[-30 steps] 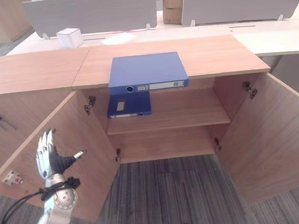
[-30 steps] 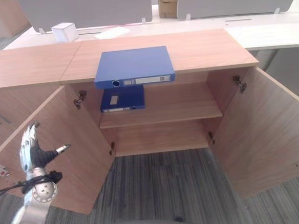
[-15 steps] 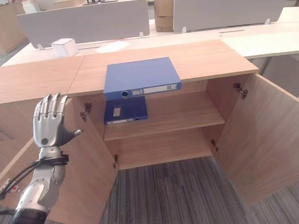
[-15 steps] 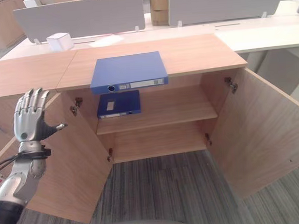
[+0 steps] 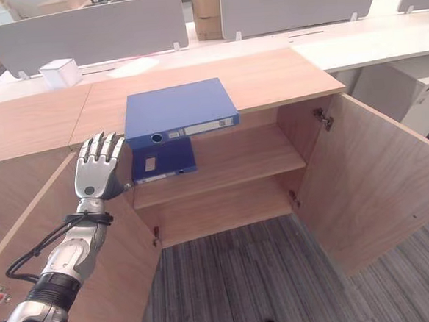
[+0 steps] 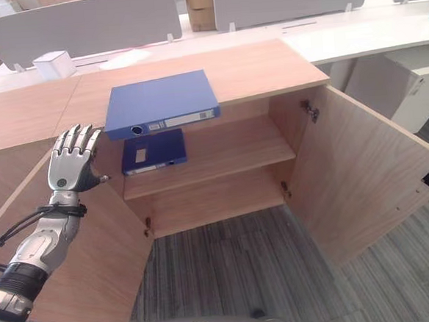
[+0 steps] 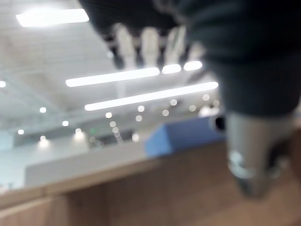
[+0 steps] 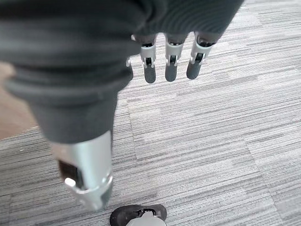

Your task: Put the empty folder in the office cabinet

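Your left hand (image 5: 97, 173) has risen since a second ago, fingers straight and empty, now left of centre just beside the blue folder (image 5: 178, 109). That folder lies on the cabinet's top surface (image 5: 267, 76), spine overhanging the front edge above the open shelf (image 5: 236, 156). Your right hand (image 8: 169, 61) hangs relaxed, holding nothing, over the floor (image 8: 211, 141).

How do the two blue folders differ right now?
The folder on the cabinet top lies in the open, its spine overhanging the front edge; the folder on the upper shelf lies inside the cabinet, partly hidden below it. Each spine faces the robot. Both are blue, flat and untouched; the left hand is open.
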Controlling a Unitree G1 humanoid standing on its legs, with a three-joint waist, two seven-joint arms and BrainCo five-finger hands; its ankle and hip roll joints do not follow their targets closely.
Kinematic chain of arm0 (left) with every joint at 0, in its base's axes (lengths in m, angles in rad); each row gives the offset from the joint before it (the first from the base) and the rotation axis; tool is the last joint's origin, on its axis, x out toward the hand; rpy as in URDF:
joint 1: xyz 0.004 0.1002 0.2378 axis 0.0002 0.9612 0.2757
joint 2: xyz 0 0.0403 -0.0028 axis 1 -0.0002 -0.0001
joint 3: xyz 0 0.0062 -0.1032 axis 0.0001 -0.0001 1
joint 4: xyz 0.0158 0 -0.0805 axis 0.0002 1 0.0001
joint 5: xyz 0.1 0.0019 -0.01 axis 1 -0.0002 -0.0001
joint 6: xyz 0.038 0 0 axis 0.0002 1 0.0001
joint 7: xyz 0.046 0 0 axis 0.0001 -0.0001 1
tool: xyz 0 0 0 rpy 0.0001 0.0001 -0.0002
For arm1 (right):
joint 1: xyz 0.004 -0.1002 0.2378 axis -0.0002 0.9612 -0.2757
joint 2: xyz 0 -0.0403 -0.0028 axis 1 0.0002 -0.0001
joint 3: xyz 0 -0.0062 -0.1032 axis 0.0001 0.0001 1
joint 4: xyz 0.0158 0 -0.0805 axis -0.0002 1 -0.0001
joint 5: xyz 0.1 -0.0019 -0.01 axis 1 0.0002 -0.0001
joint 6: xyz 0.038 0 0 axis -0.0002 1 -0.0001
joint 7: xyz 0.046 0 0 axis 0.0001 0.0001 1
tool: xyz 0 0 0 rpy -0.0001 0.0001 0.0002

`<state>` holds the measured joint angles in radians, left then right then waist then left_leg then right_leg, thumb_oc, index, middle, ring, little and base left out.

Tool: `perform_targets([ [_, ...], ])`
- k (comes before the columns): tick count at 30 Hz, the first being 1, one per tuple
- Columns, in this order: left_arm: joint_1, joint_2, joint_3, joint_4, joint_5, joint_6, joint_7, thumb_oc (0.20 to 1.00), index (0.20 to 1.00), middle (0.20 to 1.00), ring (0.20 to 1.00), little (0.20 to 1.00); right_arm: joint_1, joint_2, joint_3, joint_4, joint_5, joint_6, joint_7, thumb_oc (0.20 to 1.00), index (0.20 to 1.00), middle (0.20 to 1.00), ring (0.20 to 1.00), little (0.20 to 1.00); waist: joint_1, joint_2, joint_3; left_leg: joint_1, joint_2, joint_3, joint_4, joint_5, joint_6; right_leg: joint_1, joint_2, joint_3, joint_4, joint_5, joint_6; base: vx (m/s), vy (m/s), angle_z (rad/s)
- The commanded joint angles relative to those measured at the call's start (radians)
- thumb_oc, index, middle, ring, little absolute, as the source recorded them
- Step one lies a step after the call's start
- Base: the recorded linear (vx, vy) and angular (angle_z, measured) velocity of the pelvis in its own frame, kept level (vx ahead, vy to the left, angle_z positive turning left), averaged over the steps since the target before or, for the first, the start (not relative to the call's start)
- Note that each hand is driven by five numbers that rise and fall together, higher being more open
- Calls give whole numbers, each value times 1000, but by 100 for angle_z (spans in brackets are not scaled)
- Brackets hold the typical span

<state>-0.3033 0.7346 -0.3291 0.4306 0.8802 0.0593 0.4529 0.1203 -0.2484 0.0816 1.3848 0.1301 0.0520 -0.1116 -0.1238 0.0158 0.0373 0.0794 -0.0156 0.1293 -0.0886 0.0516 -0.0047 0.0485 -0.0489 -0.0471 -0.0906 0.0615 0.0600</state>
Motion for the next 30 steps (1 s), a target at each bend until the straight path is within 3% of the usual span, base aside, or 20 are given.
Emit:
perform_targets([
  [1, -183, 50, 15, 46, 19, 47, 53, 1000, 1000, 1000, 1000, 1000, -72, -47, 24, 61, 0, -14, -43, 1000, 1000, 1000, 1000, 1000, -21, -7, 37, 11, 54, 29, 1, -126, -53, 20, -40, -26, 3, -64, 84, -52, -3, -7],
  [13, -340, 37, -7, 142, -58, 97, 148, 1000, 1000, 1000, 1000, 1000, -86, -41, 50, 50, 18, -26, -77, 1000, 1000, 1000, 1000, 1000, -39, -18, 41, -49, 63, 44, 1, -114, -56, -47, -32, -10, 3, -46, 88, -16, -1, -4],
  [30, -469, -7, -108, 248, -111, 89, 166, 1000, 1000, 1000, 1000, 1000, -102, -41, 71, 18, 46, -48, -105, 1000, 1000, 1000, 1000, 1000, -62, -29, 55, -83, 66, 58, 1, -110, -55, -97, -25, 8, 3, -30, 93, -4, 1, -4],
])
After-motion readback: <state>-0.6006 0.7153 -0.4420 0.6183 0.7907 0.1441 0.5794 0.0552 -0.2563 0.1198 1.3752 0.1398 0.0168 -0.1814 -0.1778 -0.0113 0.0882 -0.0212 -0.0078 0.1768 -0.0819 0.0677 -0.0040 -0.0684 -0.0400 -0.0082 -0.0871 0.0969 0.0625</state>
